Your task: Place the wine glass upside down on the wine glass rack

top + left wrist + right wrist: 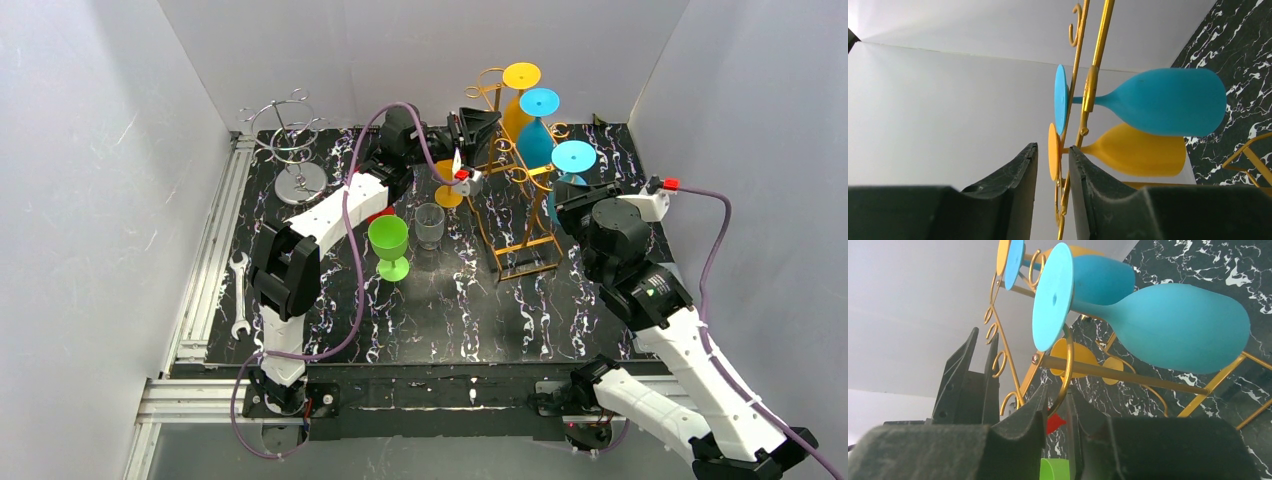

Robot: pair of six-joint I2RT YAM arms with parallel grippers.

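Top external: left arm (pixel 330 215) stretched long across the black marble-look bench (pixel 450 310), wrist rolled on its side, nose at the back end of the gold wire wine-glass rack (pixel 1128 376). Right arm (pixel 690 345) folded at the elbow, wrist cocked up at the rack's near-right side.

Left tool (pixel 1053 147): dark matte fingers (pixel 1018 170) nearly together, thin gap with a gold rack wire running through it. Can't tell if it's pinched. Right tool (pixel 1060 392): slim gap too, a gold wire loop inside it, contact unclear.

Matte light-blue plastic wine glass (pixel 1173 330) hangs bowl-down in the rack, flat foot on top, right by the right tool. Deeper blue glass (pixel 1168 100) and yellow glass (pixel 1138 150) hang the same way further back. Glossy green plastic wine glass (pixel 388 237) stands upright on the bench left of the rack, beside a clear tumbler (pixel 430 225). Chrome wire stand (pixel 300 182) back-left, steel spanner (pixel 240 295) at the left edge.
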